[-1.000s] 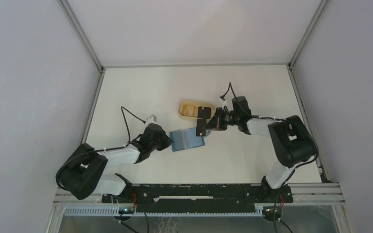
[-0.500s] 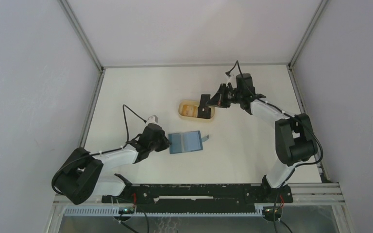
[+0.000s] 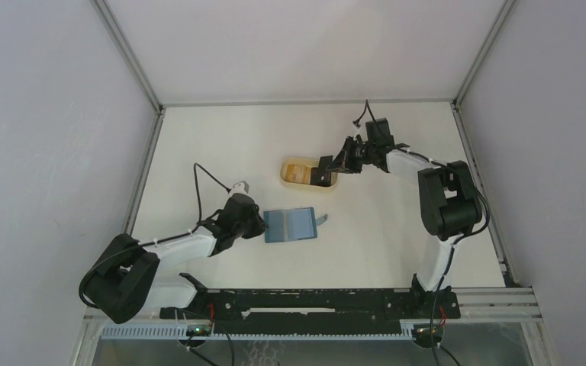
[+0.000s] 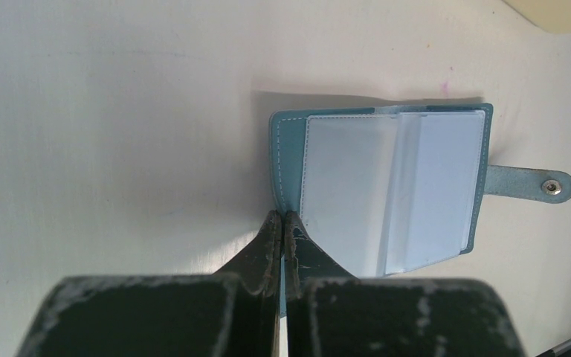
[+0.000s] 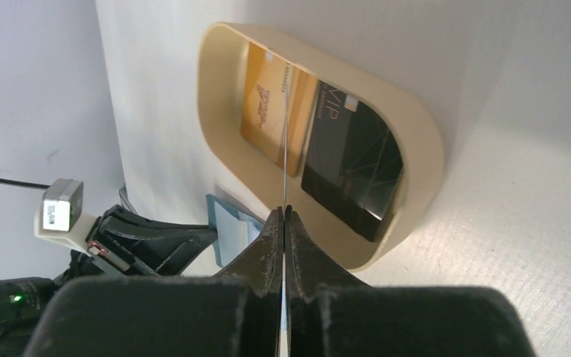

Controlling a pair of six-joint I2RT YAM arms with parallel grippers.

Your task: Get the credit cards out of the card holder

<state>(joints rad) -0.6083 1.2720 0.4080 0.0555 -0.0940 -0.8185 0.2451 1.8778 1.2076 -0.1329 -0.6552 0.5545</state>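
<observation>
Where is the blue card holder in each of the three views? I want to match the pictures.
Top external: the card holder lies open near the middle of the table.
Left wrist: the card holder is right of centre, open.
Right wrist: only a blue sliver of the card holder shows at lower left, beyond the tray.
Shared landmark: the beige oval tray.

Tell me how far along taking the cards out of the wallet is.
Done: a gold card and a black card lie in the tray. In hand: the right gripper is shut on a third card, seen edge-on above the tray, while the left gripper pinches the edge of the open card holder. Left: dropping that card; the sleeves that show look empty.
</observation>
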